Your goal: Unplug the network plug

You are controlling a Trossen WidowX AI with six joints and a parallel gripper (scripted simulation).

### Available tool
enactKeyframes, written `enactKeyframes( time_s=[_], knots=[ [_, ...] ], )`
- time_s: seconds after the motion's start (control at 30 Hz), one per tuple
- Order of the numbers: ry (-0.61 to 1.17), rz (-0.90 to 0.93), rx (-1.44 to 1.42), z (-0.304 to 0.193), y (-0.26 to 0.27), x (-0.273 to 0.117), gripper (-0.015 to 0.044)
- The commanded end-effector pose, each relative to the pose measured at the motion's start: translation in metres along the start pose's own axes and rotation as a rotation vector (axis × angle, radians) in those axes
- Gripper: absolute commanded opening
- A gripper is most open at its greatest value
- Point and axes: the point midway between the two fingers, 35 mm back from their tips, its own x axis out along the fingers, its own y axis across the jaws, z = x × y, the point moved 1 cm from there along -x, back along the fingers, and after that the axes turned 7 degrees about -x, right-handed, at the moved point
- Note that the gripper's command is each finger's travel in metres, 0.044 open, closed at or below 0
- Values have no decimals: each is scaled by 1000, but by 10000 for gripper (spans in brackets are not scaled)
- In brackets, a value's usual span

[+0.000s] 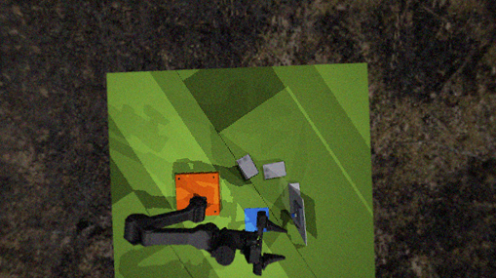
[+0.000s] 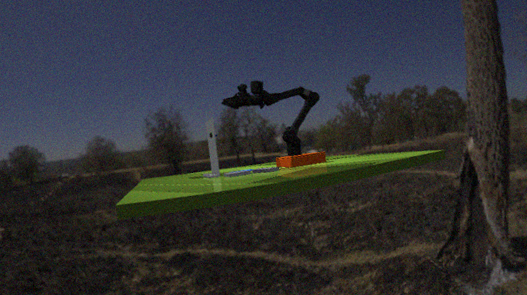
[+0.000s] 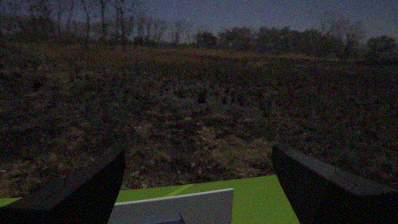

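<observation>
The grey upright panel [image 1: 295, 192] [image 2: 213, 153] [image 3: 212, 201] stands on the green table. A dark socket housing [image 3: 167, 220] shows on it at the bottom edge of the wrist view. A small bluish spot shows at the panel's face in the top view, but I cannot make out the plug or its tab. A blue square [image 1: 250, 214] lies flat on the table in front of the panel, partly hidden under the arm. My gripper [image 1: 285, 244] [image 2: 223, 102] [image 3: 199, 155] is open and empty. It is in the air, higher than the panel's top and on the arm's side of it, touching nothing.
Two grey blocks [image 1: 247, 167] [image 1: 274, 170] lie beside the panel and the blue square. The arm's orange base [image 1: 186, 188] [image 2: 302, 160] stands on the green table [image 1: 333, 146] [image 2: 162, 198]. The black arm reaches from it towards the panel, passing above the table.
</observation>
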Motion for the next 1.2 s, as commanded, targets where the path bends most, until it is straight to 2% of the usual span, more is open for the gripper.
enactKeyframes(
  time_s=[0.0,0.27,0.3,0.73,1.17],
  knots=[
    [0,1,6,-1,0,0,374],
    [8,68,254,-31,2,6,164],
    [11,77,288,-36,2,6,156],
    [72,190,731,-89,5,-1,156],
    [184,278,1172,-137,11,-26,156]
  ],
)
